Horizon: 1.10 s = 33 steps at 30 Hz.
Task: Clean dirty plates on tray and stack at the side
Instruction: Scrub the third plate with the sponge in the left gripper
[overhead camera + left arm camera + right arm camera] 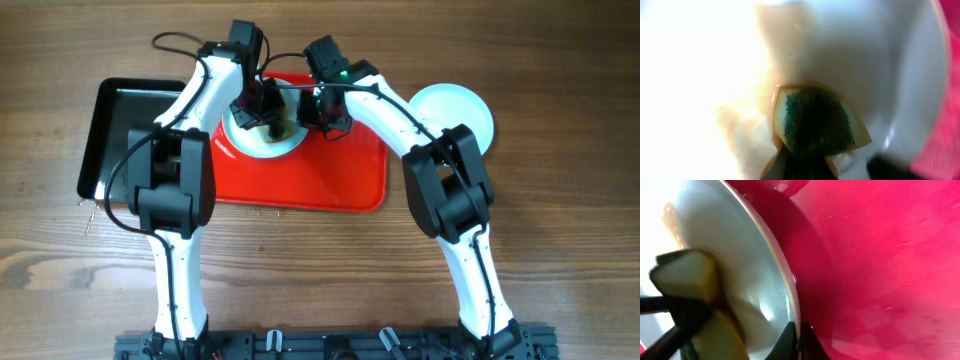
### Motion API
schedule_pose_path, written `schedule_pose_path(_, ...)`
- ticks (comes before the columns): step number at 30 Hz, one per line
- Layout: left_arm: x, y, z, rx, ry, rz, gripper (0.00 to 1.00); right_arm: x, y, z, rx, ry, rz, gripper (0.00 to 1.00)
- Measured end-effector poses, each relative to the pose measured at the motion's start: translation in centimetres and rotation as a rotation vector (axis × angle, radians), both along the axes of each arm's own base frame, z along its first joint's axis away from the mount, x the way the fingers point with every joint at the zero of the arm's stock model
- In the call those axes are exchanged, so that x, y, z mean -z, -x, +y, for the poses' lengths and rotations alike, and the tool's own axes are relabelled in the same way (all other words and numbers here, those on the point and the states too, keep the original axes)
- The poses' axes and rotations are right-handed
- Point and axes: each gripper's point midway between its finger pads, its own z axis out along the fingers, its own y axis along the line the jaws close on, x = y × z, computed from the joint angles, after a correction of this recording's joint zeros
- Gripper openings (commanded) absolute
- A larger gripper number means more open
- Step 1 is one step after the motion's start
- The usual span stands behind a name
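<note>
Red and glossy, the tray (340,185) lies in the middle of the wooden table (560,250), with a black tray (115,120) just beside its left end. A white streaked plate (285,145) sits on the far left part of the red tray, with brownish smears at its centre. The left gripper (257,108) is clamped on a sponge (815,122) with a green face and a yellow body. In the left wrist view it presses the sponge against the plate's inner surface. The right gripper (326,112) reaches in from the plate's right side. In the right wrist view its dark fingertips (788,336) are pinched narrow on the plate's rim, one on each side of the edge. A second plate (455,112), also white, rests on the table near the tray's far right corner, partly hidden under the right arm.
</note>
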Motion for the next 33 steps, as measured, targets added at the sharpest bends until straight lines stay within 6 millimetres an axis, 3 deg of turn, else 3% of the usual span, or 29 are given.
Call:
schedule_pose_path(5,0.0,1.5,2.2,-0.298,-0.105,0.098,0.04,0.0,0.8,1.1,-0.026,-0.022,0.016,0.04)
schedule_pose_path(10,-0.2,3.3,3.7,-0.327,-0.193,0.159,0.04,0.0,1.4,1.4,-0.043,-0.040,0.037,0.04)
schedule_pose_path(12,-0.2,4.1,4.3,-0.250,-0.228,0.180,0.04,0.0,1.5,1.4,-0.045,-0.041,0.042,0.04)
schedule_pose_path(16,-0.1,3.9,4.9,0.103,-0.246,0.141,0.04,0.0,1.5,1.4,-0.048,-0.040,0.042,0.04)
schedule_pose_path(21,-0.1,1.0,4.6,0.519,-0.237,-0.019,0.04,0.0,1.3,1.2,-0.036,-0.035,0.040,0.04)
schedule_pose_path(26,-0.4,-3.0,3.9,0.614,-0.253,-0.204,0.04,0.0,0.5,0.6,-0.001,-0.035,0.032,0.04)
schedule_pose_path(30,-0.6,-4.9,5.2,0.475,-0.299,-0.256,0.04,0.0,0.4,0.5,0.004,-0.035,0.030,0.04)
schedule_pose_path(33,-0.3,-3.6,6.6,0.131,-0.285,-0.162,0.04,-0.1,0.3,0.6,0.003,-0.036,0.026,0.04)
